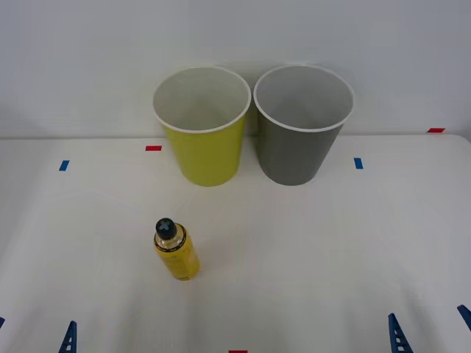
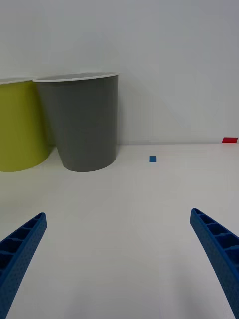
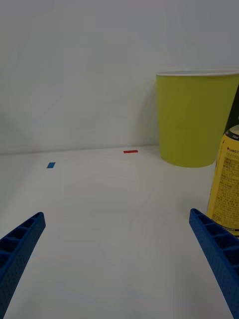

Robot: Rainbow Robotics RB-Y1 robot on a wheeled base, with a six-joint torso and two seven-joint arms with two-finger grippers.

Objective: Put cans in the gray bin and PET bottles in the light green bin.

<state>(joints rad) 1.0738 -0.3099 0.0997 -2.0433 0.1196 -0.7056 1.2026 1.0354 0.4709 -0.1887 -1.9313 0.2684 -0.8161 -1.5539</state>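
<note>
Left gripper (image 3: 117,264) at near left table (image 1: 353,243) edge, jaws apart, holding nothing. One PET bottle (image 1: 175,250), yellow label, black cap, upright, left of centre, near side. Two bins at far edge: light green bin (image 1: 203,129) left, gray bin (image 1: 300,126) just beside it, right. Right gripper (image 2: 117,264) near right, jaws apart, holding nothing.

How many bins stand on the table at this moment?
2: the light green bin and the gray bin to its right, side by side at the table's far edge.
</note>
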